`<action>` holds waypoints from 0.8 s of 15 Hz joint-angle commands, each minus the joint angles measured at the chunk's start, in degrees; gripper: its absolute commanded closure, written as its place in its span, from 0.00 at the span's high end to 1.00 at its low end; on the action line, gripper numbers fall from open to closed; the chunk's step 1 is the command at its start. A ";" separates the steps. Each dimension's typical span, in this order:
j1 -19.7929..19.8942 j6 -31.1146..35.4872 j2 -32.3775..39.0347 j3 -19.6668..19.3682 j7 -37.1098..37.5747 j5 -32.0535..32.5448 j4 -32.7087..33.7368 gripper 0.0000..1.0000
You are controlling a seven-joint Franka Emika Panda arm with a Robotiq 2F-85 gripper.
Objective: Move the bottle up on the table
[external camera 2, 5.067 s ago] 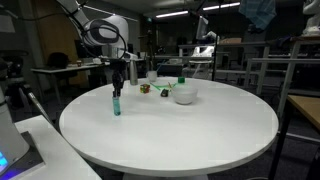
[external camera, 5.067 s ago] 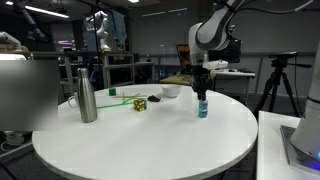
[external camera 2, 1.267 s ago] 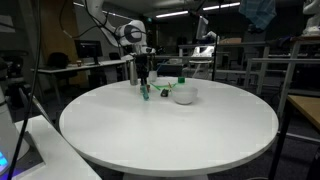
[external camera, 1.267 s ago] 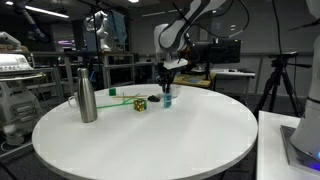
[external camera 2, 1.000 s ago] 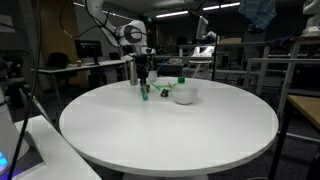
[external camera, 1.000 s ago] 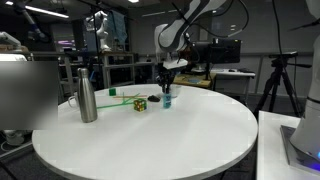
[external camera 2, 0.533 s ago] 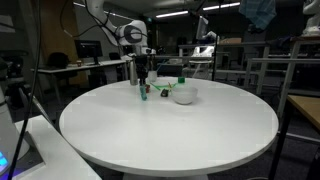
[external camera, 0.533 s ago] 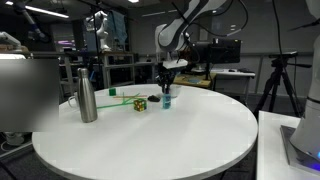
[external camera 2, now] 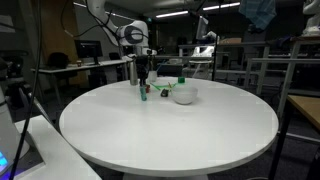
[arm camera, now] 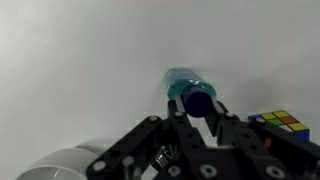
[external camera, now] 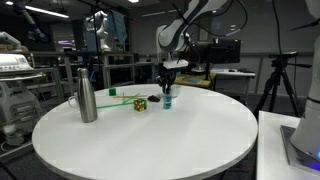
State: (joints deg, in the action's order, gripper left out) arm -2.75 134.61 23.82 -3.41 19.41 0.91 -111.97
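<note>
The small teal-blue bottle (external camera: 167, 99) with a dark cap stands upright on the far part of the round white table (external camera: 150, 140), and shows in both exterior views (external camera 2: 144, 94). My gripper (external camera: 167, 87) (external camera 2: 144, 84) comes straight down over it. In the wrist view the two fingers (arm camera: 199, 112) press against either side of the dark cap of the bottle (arm camera: 183, 84), shut on it. The table (external camera 2: 170, 130) fills the wrist view as a white surface (arm camera: 80, 60).
A tall steel flask (external camera: 87, 92) stands at the table's edge. A colour cube (external camera: 140, 103) (arm camera: 281, 122) sits next to the bottle. A white bowl (external camera 2: 184, 95) (arm camera: 58, 166) is close by, with a green-topped item (external camera 2: 181, 80) behind it.
Since five seconds ago the gripper has carried the bottle across the table to the far side by the cube. Over the last second nothing has visibly moved.
</note>
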 commanded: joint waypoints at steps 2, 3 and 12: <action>0.96 -2.89 1.77 0.35 -1.73 -1.77 2.80 0.07; 1.01 -2.90 1.94 0.35 -1.76 -1.81 2.81 0.07; 1.35 -3.53 2.48 0.22 -1.45 -1.77 3.50 0.89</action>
State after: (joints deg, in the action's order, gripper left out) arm -2.06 134.05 25.10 -3.41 19.41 0.77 -111.14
